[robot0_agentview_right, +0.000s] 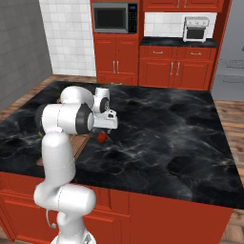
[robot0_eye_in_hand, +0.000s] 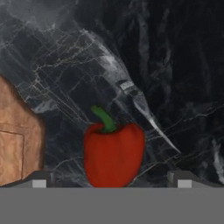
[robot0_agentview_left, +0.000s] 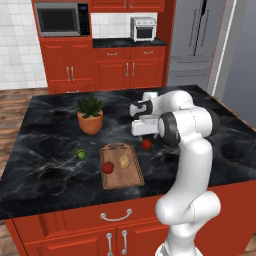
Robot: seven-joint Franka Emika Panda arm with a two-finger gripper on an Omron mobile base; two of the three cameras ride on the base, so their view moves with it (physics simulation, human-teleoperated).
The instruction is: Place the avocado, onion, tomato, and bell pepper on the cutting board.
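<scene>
Brown and wood-grained, the cutting board [robot0_agentview_left: 121, 166] lies on the dark marble surface [robot0_agentview_left: 45, 130] near the front edge, already carrying two of the four items: the red tomato [robot0_agentview_left: 107, 167] on its left part and the tan-yellow onion [robot0_agentview_left: 124, 162] just right of it. Two remain. The green avocado [robot0_agentview_left: 81, 154] sits on the surface left of the board, apart from it. The red bell pepper [robot0_eye_in_hand: 113, 153] (green stalk pointing to the far side) lies on the surface just right of the board's far end. The gripper [robot0_eye_in_hand: 111, 181] hangs over the pepper with its jaws spread wide, one fingertip on either side, holding nothing. My judgement: half done, pepper likely next, avocado after.
</scene>
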